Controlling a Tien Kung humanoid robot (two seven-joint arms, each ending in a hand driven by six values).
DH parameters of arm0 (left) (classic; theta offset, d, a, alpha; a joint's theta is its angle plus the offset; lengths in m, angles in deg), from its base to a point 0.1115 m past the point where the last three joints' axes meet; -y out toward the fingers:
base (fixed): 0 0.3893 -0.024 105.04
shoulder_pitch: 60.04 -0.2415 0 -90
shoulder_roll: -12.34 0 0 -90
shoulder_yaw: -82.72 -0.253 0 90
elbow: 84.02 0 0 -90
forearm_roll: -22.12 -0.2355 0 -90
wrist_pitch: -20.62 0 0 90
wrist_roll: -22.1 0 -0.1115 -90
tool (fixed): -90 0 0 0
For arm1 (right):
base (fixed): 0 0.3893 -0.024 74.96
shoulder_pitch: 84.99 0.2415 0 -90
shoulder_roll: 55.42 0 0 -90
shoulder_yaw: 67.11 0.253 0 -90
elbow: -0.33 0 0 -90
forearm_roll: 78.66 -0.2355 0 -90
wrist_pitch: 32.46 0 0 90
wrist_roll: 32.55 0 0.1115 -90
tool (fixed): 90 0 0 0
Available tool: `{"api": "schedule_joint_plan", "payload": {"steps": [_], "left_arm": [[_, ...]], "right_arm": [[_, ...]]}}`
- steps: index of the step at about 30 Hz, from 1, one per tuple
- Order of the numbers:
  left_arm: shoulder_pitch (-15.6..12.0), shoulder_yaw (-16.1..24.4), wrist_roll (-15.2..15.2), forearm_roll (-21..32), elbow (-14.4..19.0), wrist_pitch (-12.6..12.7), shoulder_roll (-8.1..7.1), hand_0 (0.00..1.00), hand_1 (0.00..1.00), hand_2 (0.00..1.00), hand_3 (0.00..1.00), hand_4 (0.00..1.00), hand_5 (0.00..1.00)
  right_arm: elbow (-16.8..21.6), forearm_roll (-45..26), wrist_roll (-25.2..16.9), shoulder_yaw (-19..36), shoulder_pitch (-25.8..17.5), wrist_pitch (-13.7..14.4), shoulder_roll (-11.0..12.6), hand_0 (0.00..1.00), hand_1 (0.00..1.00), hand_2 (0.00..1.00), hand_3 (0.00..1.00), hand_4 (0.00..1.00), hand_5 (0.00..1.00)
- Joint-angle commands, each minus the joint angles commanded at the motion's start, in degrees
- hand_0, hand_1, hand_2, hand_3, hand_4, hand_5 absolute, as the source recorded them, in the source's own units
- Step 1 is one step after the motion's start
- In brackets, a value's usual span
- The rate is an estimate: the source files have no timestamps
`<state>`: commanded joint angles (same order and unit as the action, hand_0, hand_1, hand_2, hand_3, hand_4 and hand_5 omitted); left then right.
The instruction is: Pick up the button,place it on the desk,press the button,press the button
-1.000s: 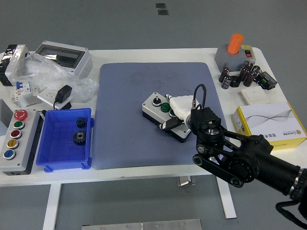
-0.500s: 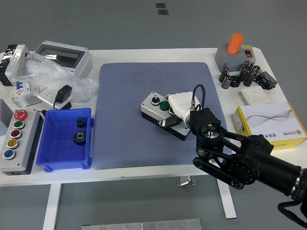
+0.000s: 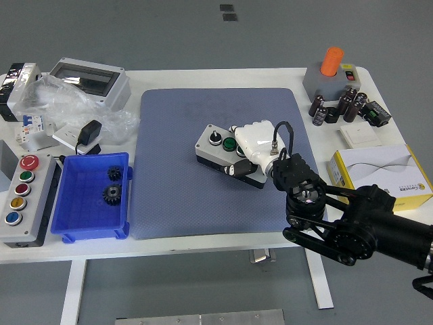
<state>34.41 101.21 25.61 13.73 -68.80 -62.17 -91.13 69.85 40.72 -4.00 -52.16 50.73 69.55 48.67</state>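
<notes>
The small grey push-button box (image 3: 223, 150) is held just above the blue-grey mat (image 3: 183, 169), a little right of the mat's middle, turned at an angle; a black button and a green button show on its top face, and the rest of its right end is covered by the robot's right hand (image 3: 254, 143). That hand is white, coming in on a black arm from the lower right; its fingers (image 3: 245, 133) are curled down over the box's right end and touching it, closed round the casing as far as I can see, though whether a fingertip is on a button I cannot tell. The left arm does not show.

To the left of the mat a blue plastic bin (image 3: 71, 203) holds two dark gears (image 3: 112, 185); beside it at the table's left edge lies a larger control station (image 3: 21, 196) with red, green, yellow and blue buttons in a row. Behind those are crumpled clear plastic bags (image 3: 54, 95), a black adapter (image 3: 88, 133) and a grey enclosure with a clear lid (image 3: 88, 80). On the right, a grey block with an orange knob (image 3: 330, 72) stands at the far corner; dark capacitors (image 3: 335, 108) cluster just in front of it; a yellow and white carton (image 3: 379, 177) lies nearer the front edge of the white table (image 3: 223, 78).
</notes>
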Motion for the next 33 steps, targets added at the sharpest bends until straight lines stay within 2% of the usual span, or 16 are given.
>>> {"api": "schedule_joint_plan", "payload": {"steps": [6, 9, 10, 14, 15, 16, 21, 22, 26, 27, 28, 33], "left_arm": [[0.09, 0.22, -0.11, -0.21, -0.01, 0.26, 0.07, 0.631, 0.608, 0.571, 0.56, 0.461, 0.04], [0.09, 0.55, -0.04, -0.54, -0.01, 0.38, 0.13, 0.631, 0.608, 0.571, 0.56, 0.461, 0.04], [0.08, 0.66, -0.01, -0.65, -0.01, 0.42, 0.15, 0.631, 0.608, 0.572, 0.56, 0.461, 0.04], [0.1, 1.08, 0.11, -1.13, -0.01, 0.58, 0.19, 0.631, 0.608, 0.572, 0.56, 0.461, 0.04], [0.13, 1.14, 0.11, -1.2, -0.01, 0.6, 0.19, 0.631, 0.608, 0.572, 0.56, 0.461, 0.04], [0.15, 1.17, 0.11, -1.24, 0.0, 0.62, 0.18, 0.631, 0.606, 0.572, 0.56, 0.46, 0.043], [0.33, 1.25, 0.01, -1.4, 0.03, 0.71, 0.24, 0.631, 0.606, 0.572, 0.56, 0.46, 0.043], [0.35, 1.26, 0.01, -1.43, 0.03, 0.72, 0.26, 0.631, 0.607, 0.572, 0.561, 0.457, 0.047], [0.36, 1.28, -0.03, -1.46, 0.05, 0.78, 0.31, 0.631, 0.607, 0.572, 0.561, 0.457, 0.047], [0.35, 1.31, -0.03, -1.5, 0.05, 0.8, 0.31, 0.631, 0.607, 0.572, 0.561, 0.457, 0.047], [0.34, 1.36, -0.03, -1.52, 0.05, 0.84, 0.3, 0.631, 0.607, 0.571, 0.559, 0.456, 0.049], [0.3, 1.33, -0.14, -1.43, 0.06, 0.98, 0.29, 0.631, 0.607, 0.571, 0.559, 0.456, 0.049]], "right_arm": [[2.41, -2.03, -9.79, -5.71, 2.58, 6.47, 1.62, 0.223, 0.419, 0.37, 0.457, 0.347, 0.002], [2.88, -2.77, -14.03, -6.91, 3.55, 7.5, 2.01, 0.223, 0.419, 0.37, 0.457, 0.347, 0.002], [2.81, -2.91, -15.24, -7.09, 3.85, 7.68, 2.08, 0.277, 0.444, 0.373, 0.447, 0.255, 0.002], [1.8, -2.91, -19.77, -8.11, 5.25, 8.12, 1.98, 0.277, 0.444, 0.373, 0.447, 0.255, 0.002], [1.35, -2.89, -20.37, -8.39, 5.58, 8.14, 1.88, 0.277, 0.444, 0.373, 0.447, 0.255, 0.002], [0.89, -2.87, -20.81, -8.61, 5.85, 8.11, 1.76, 0.387, 0.463, 0.374, 0.425, 0.219, 0.002], [-3.53, -3.27, -22.17, -8.93, 6.83, 7.74, 0.79, 0.387, 0.463, 0.374, 0.425, 0.219, 0.002], [-4.35, -3.45, -22.27, -8.9, 6.93, 7.64, 0.68, 0.445, 0.487, 0.374, 0.416, 0.219, 0.002], [-7.43, -4.29, -22.59, -8.63, 7.11, 7.09, 0.5, 0.445, 0.487, 0.374, 0.416, 0.219, 0.002], [-7.77, -4.39, -22.65, -8.64, 7.12, 7.02, 0.53, 0.445, 0.487, 0.374, 0.416, 0.219, 0.002], [-7.97, -4.45, -22.72, -8.72, 7.12, 6.96, 0.58, 0.488, 0.505, 0.377, 0.42, 0.223, 0.002], [-8.28, -4.37, -23.1, -9.11, 7.03, 6.61, 0.6, 0.488, 0.505, 0.377, 0.42, 0.223, 0.002]]}}
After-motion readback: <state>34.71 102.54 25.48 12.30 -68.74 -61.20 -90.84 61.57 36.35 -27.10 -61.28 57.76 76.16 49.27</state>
